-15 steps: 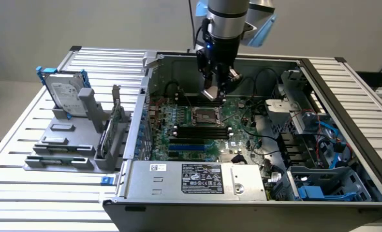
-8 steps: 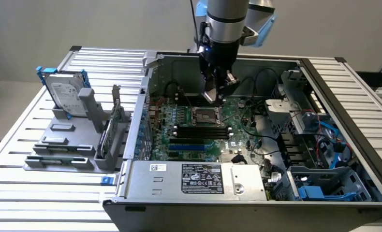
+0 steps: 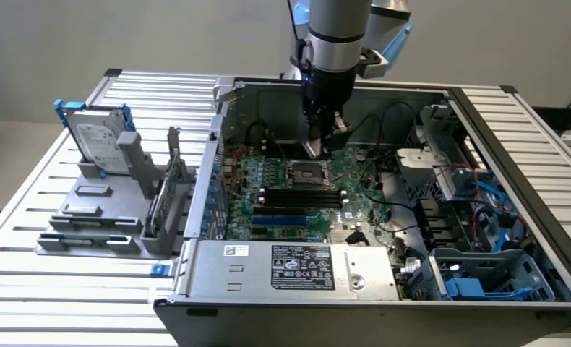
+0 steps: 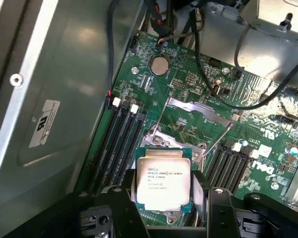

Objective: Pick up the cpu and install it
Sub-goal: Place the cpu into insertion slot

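The gripper (image 3: 320,147) is clamped on the small flat square silver-topped cpu (image 4: 163,178), keeping it flat over the green motherboard's (image 4: 248,129) dark metal-framed socket (image 3: 310,173), apparently for seating

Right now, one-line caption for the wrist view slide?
Gripper holds the cpu above the open socket of the green motherboard.

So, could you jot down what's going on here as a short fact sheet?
setting: open computer case on a slatted table
arm: reaching down into the case
gripper: shut on the chip
chip: silver-topped, held flat above the green board
socket: right under the gripper, chip not yet seated
hard drive: upright in a grey stand outside the case, exterior view's left
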{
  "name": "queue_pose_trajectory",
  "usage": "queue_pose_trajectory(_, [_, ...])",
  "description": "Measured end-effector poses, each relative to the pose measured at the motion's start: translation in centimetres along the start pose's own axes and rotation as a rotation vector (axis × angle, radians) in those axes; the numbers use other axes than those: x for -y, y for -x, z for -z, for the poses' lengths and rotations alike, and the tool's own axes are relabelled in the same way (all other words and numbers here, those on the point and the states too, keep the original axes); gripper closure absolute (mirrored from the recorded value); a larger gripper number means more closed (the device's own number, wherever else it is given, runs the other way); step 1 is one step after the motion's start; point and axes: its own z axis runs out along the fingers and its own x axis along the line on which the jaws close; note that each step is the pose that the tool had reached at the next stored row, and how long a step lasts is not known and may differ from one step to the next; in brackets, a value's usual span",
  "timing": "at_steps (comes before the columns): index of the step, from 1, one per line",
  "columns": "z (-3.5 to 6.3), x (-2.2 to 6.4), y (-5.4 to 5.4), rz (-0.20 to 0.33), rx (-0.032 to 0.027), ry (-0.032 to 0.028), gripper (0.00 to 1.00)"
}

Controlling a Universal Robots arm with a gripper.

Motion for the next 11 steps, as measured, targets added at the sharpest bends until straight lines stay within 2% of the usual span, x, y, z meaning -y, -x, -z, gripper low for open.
queue_pose_trajectory(9, [-1.12,0.07,-0.1,-0.114,0.0081,0.0034,0.45])
queue_pose_trajectory(11, [-1.47,0.19,-0.2,-0.128,0.0122,0.003,0.45])
